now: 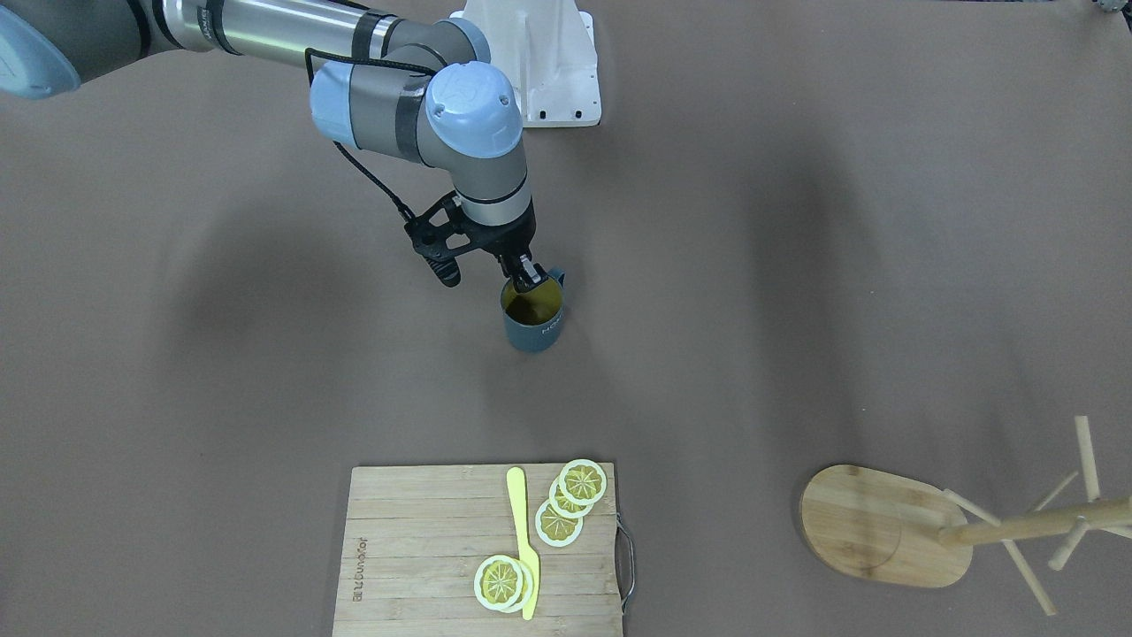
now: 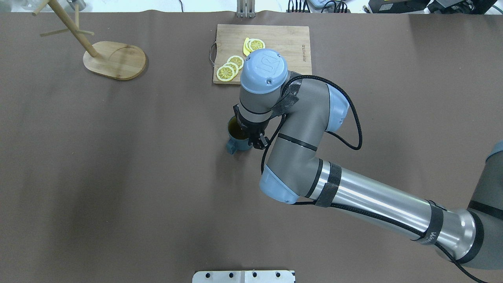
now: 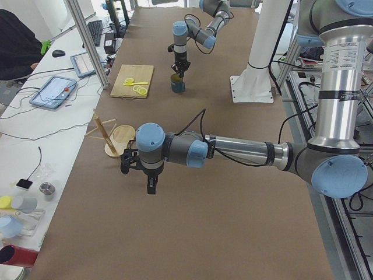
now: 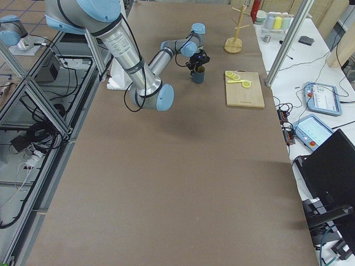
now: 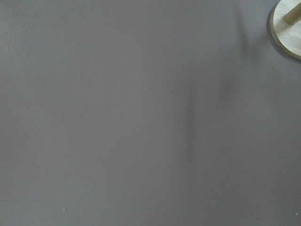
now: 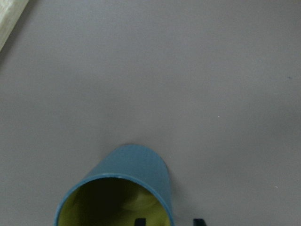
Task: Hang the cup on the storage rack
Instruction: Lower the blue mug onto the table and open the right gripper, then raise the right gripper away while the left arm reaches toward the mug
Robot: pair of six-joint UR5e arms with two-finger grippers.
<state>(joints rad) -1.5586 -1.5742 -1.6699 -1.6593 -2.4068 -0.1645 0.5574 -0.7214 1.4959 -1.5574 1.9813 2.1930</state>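
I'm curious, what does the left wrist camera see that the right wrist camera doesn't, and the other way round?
Only the left wrist view: an edge of the storage rack's wooden base, top right. Only the right wrist view: the cup, yellow inside, the right hand's fingertips straddling its wall, and a cutting board corner. Both: the brown table.

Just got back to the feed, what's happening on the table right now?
The right gripper is down at the upright dark teal-grey mug, one finger inside its yellow interior, one outside the wall, now opening. The mug stands on the table, far from the light wooden mug tree at the corner. The left gripper hovers near that tree, empty.
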